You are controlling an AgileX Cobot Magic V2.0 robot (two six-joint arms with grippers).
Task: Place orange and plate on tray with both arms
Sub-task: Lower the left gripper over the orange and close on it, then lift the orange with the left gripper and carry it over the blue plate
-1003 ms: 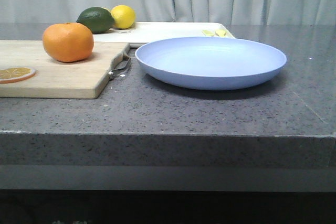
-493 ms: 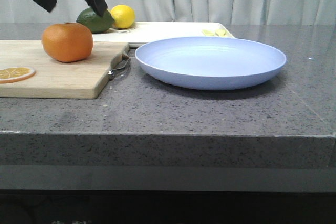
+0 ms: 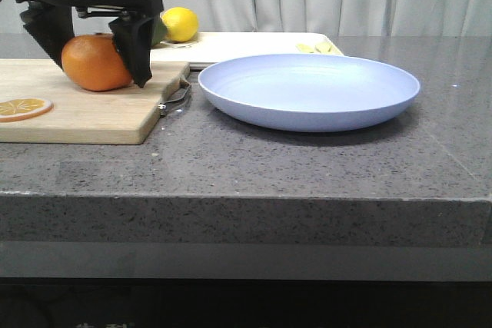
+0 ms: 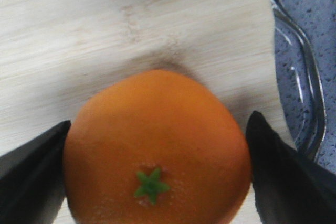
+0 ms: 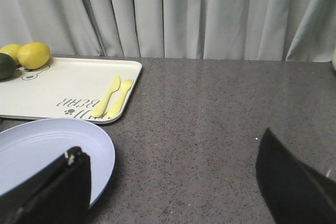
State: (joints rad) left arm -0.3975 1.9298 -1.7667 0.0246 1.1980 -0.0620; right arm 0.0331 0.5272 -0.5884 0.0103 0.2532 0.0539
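Orange [image 3: 95, 61] sits near the right edge of the wooden cutting board [image 3: 84, 117], my left gripper [image 3: 91, 45] straddling it, fingers spread on either flank and apparently not yet pinching. Closing off-centre could roll the round fruit toward the board's edge, I judge. Its skin is bright and smooth, with a green star-shaped stem. My right gripper [image 5: 173, 182] hangs open beside the lavender-blue plate [image 3: 309, 91]; the cream tray [image 3: 254, 45] waits behind.
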